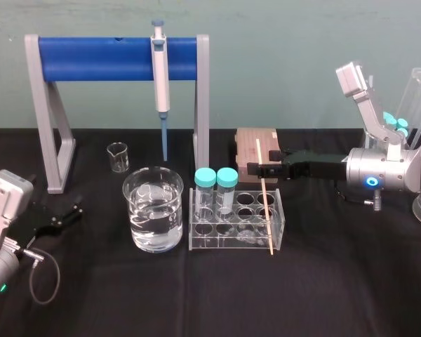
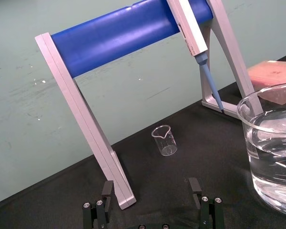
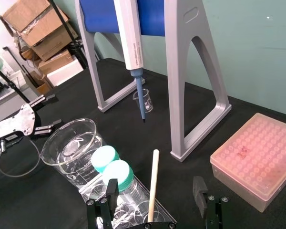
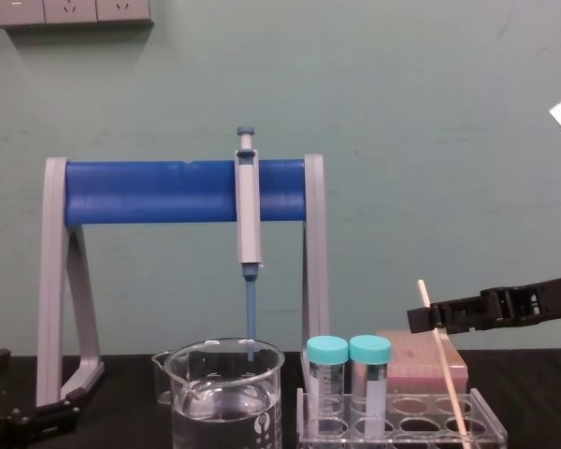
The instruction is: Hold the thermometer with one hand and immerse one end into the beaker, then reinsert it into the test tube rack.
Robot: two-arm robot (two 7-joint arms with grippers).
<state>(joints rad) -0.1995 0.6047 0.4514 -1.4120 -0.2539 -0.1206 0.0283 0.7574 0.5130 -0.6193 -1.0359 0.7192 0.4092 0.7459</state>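
The thermometer (image 1: 265,203) is a thin cream rod that leans in a right-hand hole of the clear test tube rack (image 1: 228,242). My right gripper (image 1: 264,170) reaches in from the right at the rod's upper part. In the right wrist view the thermometer (image 3: 154,183) stands between the open fingers (image 3: 198,190), touching neither. The large beaker (image 1: 153,209), part full of water, stands just left of the rack. My left gripper (image 1: 62,213) rests open and empty at the table's left, seen close up in the left wrist view (image 2: 151,190).
Two teal-capped tubes (image 1: 216,188) stand in the rack's left holes. Behind, a grey and blue stand (image 1: 118,60) carries a hanging pipette (image 1: 160,84). A small beaker (image 1: 117,156) sits under it, and a pink box (image 1: 256,144) lies behind the rack.
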